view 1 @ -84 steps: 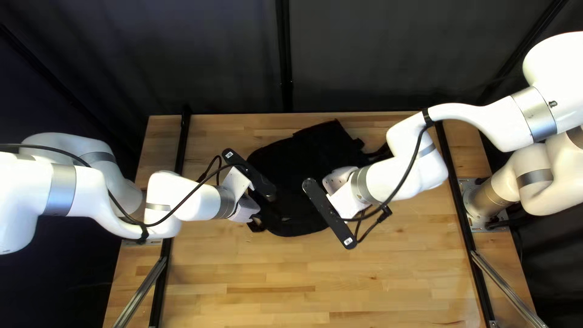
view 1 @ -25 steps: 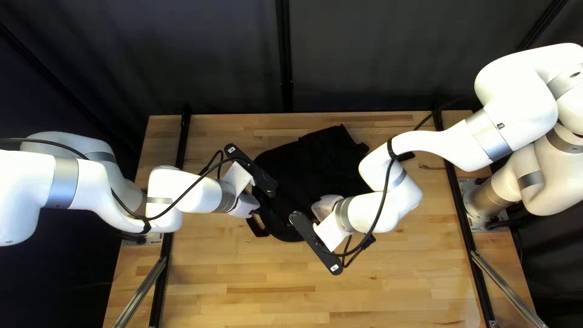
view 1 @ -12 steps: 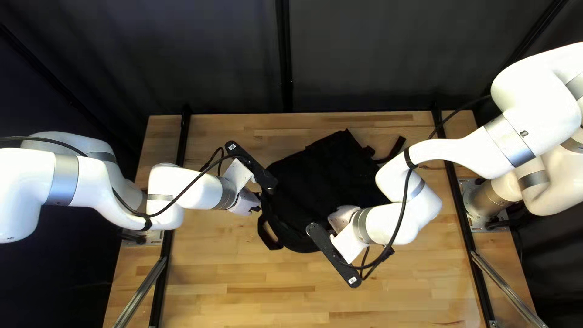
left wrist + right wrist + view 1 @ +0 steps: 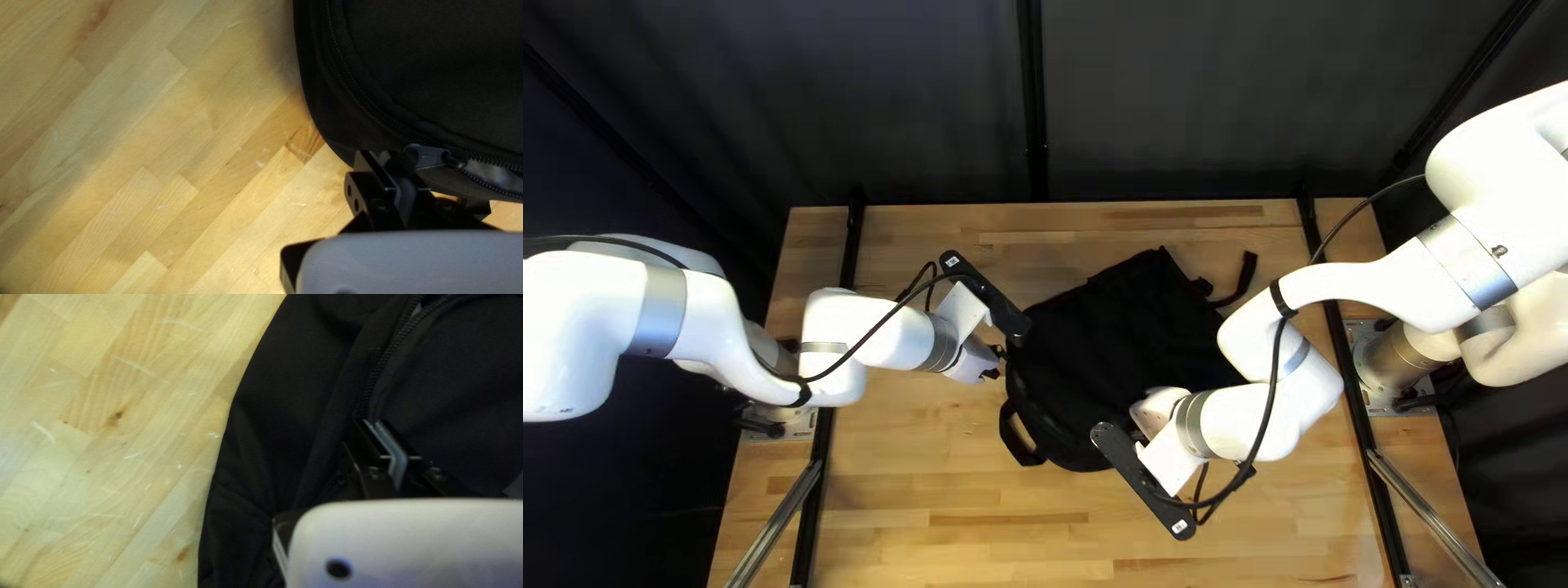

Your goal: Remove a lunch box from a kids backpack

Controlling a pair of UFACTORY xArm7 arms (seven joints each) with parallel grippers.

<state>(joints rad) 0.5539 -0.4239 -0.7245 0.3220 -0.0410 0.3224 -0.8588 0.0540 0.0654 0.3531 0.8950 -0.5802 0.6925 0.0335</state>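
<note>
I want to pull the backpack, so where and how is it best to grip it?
Probably by the strap loop at the lower left of the backpack in the top left view. Come from the near side, one finger through its opening, one outside: its narrow band sticks out past the bag's rounded edge.

Items counted: backpack, one; table, one. Arms, two: left arm and right arm. Grippers, two: left gripper and right gripper. Black rails, two; silver rails, two. Wrist cameras, two.
</note>
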